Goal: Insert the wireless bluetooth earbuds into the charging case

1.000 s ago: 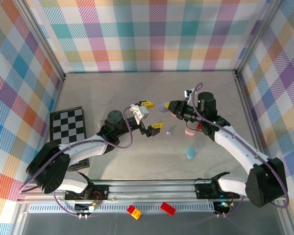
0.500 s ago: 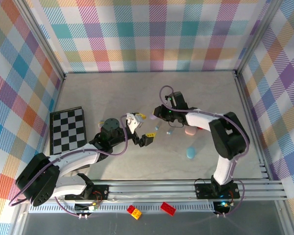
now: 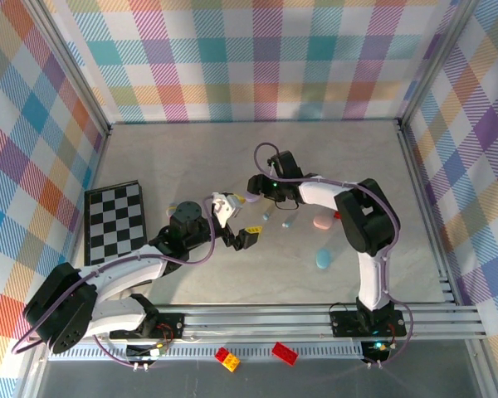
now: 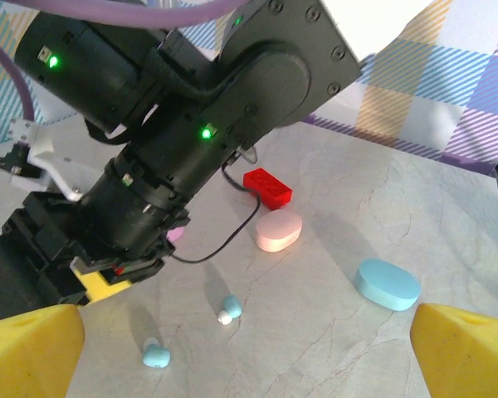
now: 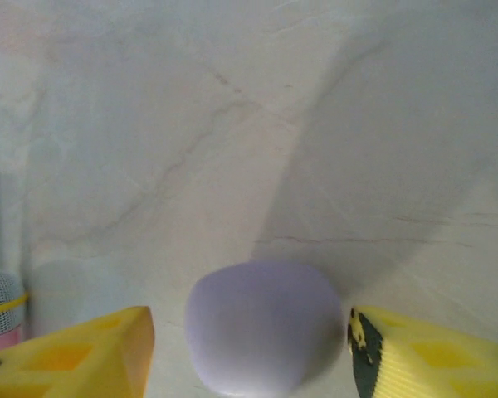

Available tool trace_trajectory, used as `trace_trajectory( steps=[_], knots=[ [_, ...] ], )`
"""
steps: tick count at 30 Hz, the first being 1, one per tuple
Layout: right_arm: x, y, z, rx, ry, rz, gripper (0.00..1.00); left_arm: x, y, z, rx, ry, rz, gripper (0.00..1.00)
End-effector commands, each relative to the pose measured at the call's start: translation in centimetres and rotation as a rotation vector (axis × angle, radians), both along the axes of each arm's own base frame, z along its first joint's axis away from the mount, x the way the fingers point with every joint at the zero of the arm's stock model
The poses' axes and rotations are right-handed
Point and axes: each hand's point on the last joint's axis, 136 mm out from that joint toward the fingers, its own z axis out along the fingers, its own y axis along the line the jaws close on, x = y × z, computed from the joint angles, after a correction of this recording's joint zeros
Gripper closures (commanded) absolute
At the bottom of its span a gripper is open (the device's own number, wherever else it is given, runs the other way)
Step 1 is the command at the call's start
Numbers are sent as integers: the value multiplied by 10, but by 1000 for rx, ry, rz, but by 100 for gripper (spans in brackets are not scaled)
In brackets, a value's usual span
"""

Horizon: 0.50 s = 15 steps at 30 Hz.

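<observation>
Two teal earbuds (image 4: 229, 308) (image 4: 156, 355) lie loose on the marble table, seen from above as earbuds (image 3: 266, 215) (image 3: 287, 222). A lavender charging case (image 5: 261, 327), closed, rests on the table between my right gripper's (image 5: 253, 356) yellow fingers (image 5: 75, 356), with a clear gap on its left side. From above, that right gripper (image 3: 253, 195) is at table centre. My left gripper (image 4: 249, 352) stands wide open and empty just short of the earbuds, shown from above as the left gripper (image 3: 242, 214). A pink case (image 4: 279, 230) and a teal case (image 4: 387, 283) lie closed further right.
A red brick (image 4: 267, 187) sits behind the pink case. The right arm's black wrist (image 4: 166, 157) and its cable hang close over the earbuds. A checkerboard (image 3: 114, 220) lies at the left. Two bricks (image 3: 227, 358) (image 3: 285, 352) lie outside the front rail.
The right arm swung left with the lavender case, brought it down to the table, and its jaws have parted from it. The left arm drew back slightly, still open.
</observation>
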Motion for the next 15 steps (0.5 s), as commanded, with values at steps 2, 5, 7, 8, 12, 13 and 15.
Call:
trace_trajectory(
  steps=[2,5,7,8,12,13,15],
  knots=[
    [-5,-34,48,-176,-145,7,29,-1,1,4,-16,20,8,0],
    [-24,-71,55,-304,-174,-45,25,-1,-1,4,-23,15,1,0],
    [-42,-97,57,-375,-187,-83,23,-2,-2,4,-23,7,-7,0],
    [-54,-112,55,-413,-183,-104,22,-2,-3,4,-23,4,-15,0],
    [-110,-159,55,-580,-168,-143,20,-2,-9,3,-21,1,-45,0],
    [-123,-167,55,-613,-161,-148,20,-1,-11,3,-21,2,-51,0],
    [-153,-183,54,-633,-118,-168,20,0,-14,4,-25,3,-61,0]
  ],
)
